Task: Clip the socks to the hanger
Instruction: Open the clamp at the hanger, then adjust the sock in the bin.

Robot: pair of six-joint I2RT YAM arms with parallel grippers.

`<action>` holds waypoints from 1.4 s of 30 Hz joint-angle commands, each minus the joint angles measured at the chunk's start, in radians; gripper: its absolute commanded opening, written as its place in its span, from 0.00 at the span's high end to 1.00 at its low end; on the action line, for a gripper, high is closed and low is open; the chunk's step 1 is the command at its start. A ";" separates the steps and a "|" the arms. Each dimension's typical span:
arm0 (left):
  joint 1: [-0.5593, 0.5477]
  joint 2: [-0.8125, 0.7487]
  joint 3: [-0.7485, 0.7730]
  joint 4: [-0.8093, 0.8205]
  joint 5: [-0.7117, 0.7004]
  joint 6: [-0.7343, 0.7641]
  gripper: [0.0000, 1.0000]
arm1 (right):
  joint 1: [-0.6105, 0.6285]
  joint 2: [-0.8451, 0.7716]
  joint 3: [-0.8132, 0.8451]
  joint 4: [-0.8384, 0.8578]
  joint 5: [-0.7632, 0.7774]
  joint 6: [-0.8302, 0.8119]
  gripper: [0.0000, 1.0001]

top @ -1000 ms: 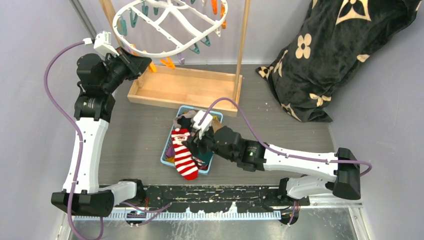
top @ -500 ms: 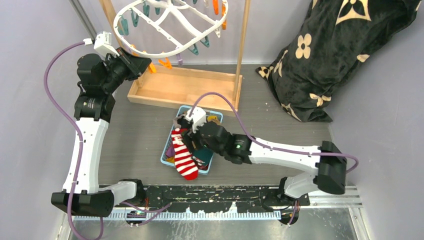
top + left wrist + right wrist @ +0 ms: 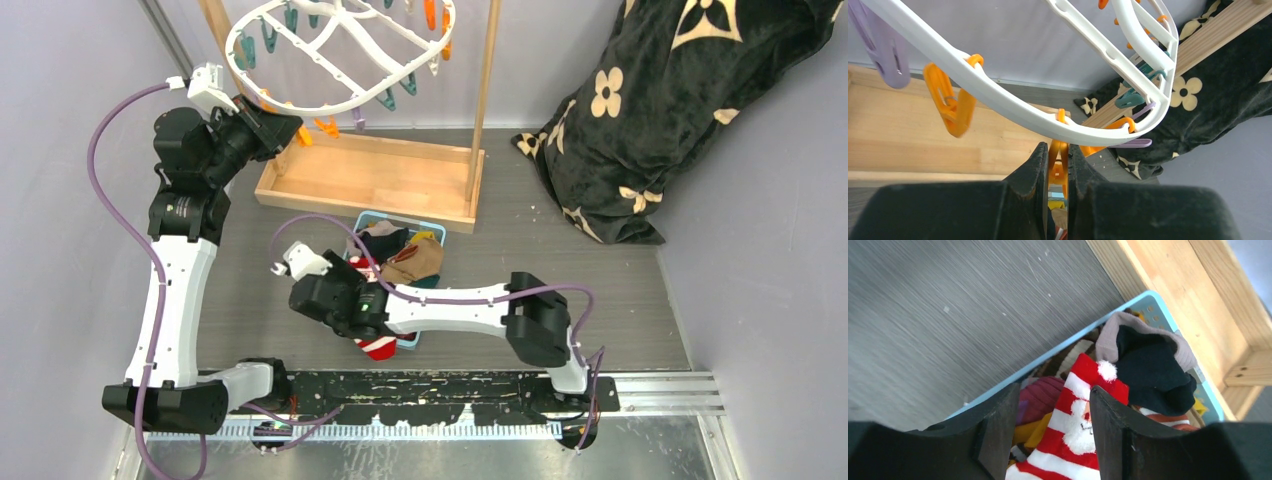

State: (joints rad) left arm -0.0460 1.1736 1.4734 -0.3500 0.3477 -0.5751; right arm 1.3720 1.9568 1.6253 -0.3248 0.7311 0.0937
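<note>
Right wrist view: the red-white striped sock [image 3: 1075, 440], with a Santa-like face and white pompom, lies on the heap of socks [image 3: 1143, 365] in the light blue basket [image 3: 1128, 302]. Its long axis runs from the basket's middle toward the camera. It sits straight below the right gripper [image 3: 1053, 390], a little toward one finger. The jaws stand apart and clamp nothing. This arm is by far the nearer, and I judge that a plain descent would straddle the sock across its width.

The basket sits mid-tabletop, just nearer than the wooden stand [image 3: 370, 175]. Over the far left corner hangs the hanger [image 3: 330, 103], where the left gripper [image 3: 1056, 147] is pinched narrow on an orange clip [image 3: 1058, 165] under the rim. A flower-patterned blanket [image 3: 680, 110] fills the far right corner. No writing is legible.
</note>
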 commanded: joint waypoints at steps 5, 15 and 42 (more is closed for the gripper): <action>-0.004 -0.021 0.032 0.031 -0.015 -0.003 1.00 | 0.004 0.086 0.127 -0.131 0.156 -0.051 0.47; -0.003 -0.017 0.033 0.039 -0.019 -0.009 1.00 | -0.018 0.054 0.088 -0.105 0.175 -0.030 0.73; -0.003 -0.018 0.034 0.047 -0.012 -0.015 1.00 | -0.308 -0.632 -0.769 0.872 -0.607 0.515 0.98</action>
State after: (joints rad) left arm -0.0467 1.1736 1.4734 -0.3489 0.3401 -0.5766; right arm 1.0878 1.3277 0.9768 0.2775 0.3088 0.3977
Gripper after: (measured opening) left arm 0.116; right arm 0.038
